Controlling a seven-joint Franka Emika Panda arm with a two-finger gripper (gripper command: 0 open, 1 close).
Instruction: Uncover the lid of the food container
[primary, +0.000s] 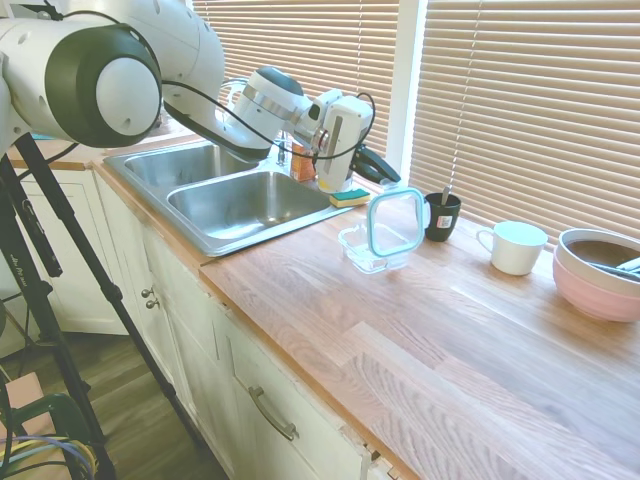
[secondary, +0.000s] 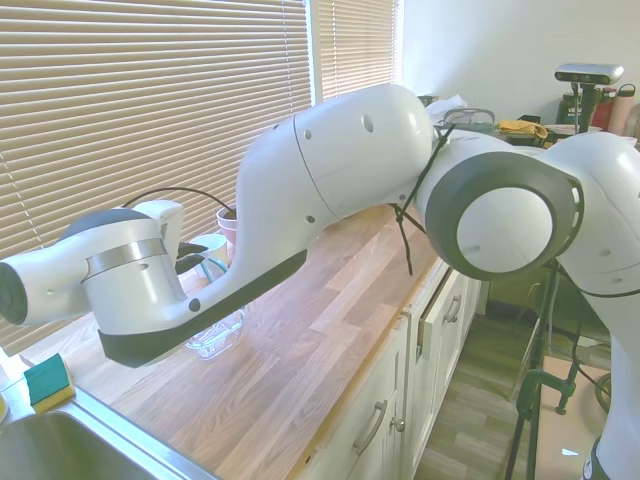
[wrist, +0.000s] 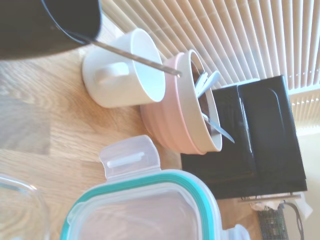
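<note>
The lid (primary: 397, 222), clear with a teal rim, stands tilted almost on edge above the food container (primary: 366, 250), lifted off it. My gripper (primary: 383, 180) comes in from the left and is shut on the lid's upper edge. The clear glass dish sits open on the wooden counter, near the sink's corner. In the second exterior view the container (secondary: 215, 335) shows below my wrist, with the lid (secondary: 213, 265) partly hidden behind the gripper (secondary: 190, 258). The wrist view shows the lid (wrist: 145, 210) close up with its tab.
A black mug (primary: 440, 215) with a spoon, a white mug (primary: 515, 247) and a pink bowl (primary: 600, 275) holding utensils stand along the window side. The steel sink (primary: 230, 195) lies to the left, with a sponge (primary: 350, 198) at its rim. A black appliance (wrist: 255, 135) stands beyond the bowl.
</note>
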